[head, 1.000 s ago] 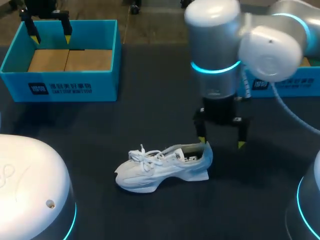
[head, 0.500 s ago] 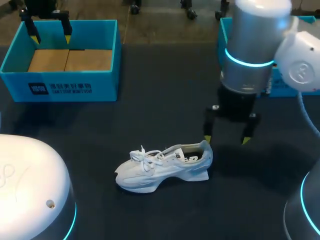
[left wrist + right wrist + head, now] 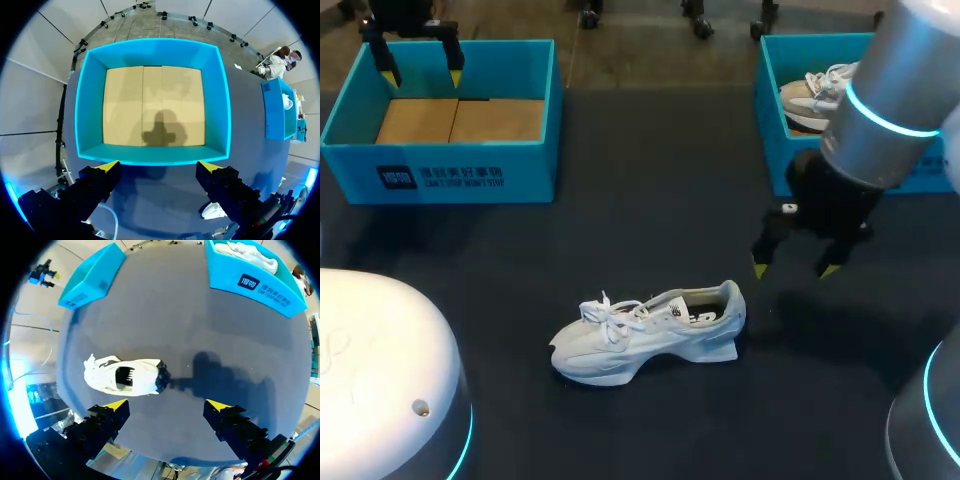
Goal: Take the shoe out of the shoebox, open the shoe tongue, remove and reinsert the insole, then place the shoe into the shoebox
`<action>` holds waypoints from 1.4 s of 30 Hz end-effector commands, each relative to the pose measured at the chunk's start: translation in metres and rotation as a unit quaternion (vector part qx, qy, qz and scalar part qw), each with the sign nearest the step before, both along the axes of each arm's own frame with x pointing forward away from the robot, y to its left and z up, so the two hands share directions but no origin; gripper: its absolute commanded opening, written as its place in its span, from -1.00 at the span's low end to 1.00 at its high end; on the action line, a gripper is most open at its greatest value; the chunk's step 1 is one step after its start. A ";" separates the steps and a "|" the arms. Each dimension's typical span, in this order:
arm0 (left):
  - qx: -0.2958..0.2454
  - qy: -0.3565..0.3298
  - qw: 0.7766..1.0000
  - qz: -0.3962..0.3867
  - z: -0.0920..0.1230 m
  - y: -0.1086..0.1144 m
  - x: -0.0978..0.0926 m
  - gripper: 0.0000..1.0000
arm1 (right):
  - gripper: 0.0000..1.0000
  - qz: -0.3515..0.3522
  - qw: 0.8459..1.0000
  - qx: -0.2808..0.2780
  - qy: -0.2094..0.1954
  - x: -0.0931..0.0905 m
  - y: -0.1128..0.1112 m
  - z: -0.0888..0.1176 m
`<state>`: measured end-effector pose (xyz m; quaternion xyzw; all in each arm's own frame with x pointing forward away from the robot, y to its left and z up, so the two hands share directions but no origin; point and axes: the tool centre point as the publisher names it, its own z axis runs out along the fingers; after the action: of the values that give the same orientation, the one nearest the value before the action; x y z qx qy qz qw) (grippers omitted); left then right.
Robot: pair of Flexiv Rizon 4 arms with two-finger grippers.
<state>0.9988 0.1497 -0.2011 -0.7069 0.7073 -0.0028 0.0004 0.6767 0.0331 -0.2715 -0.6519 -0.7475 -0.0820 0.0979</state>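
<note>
Blue cardboard at the far left: a shoebox (image 3: 440,175) with a bare brown floor and no shoe inside. Above its far edge, the left gripper (image 3: 421,75), spread wide and holding nothing. In the middle of the dark table (image 3: 620,180), a white shoe (image 3: 650,335), upright on its sole, toe to the left and heel to the right, laces loosely in place. Near the heel and raised above the table, the right gripper (image 3: 794,268), also spread apart and empty, not touching the shoe. At the far right, a second blue box (image 3: 770,150) with another pale shoe (image 3: 815,95) in it.

Seems past the first step only, with the shoe out of a box and free on the table. Apparently not yet begun: opening the tongue, with the laces across it and no finger near. No sure sign about the insole, only the shoe's opening visible from the right wrist. Left to do, most likely: tongue, insole out and in again, then back into the shoebox.
</note>
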 end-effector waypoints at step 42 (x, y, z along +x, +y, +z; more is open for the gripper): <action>0.001 0.001 1.000 0.000 0.000 0.000 0.000 1.00 | 1.00 0.234 0.894 0.350 -0.151 0.002 -0.077 -0.044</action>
<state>0.9988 0.1497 -0.2011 -0.7069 0.7073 -0.0028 0.0003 0.6836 -0.0386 -0.3098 -0.3864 -0.8306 -0.3345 0.2213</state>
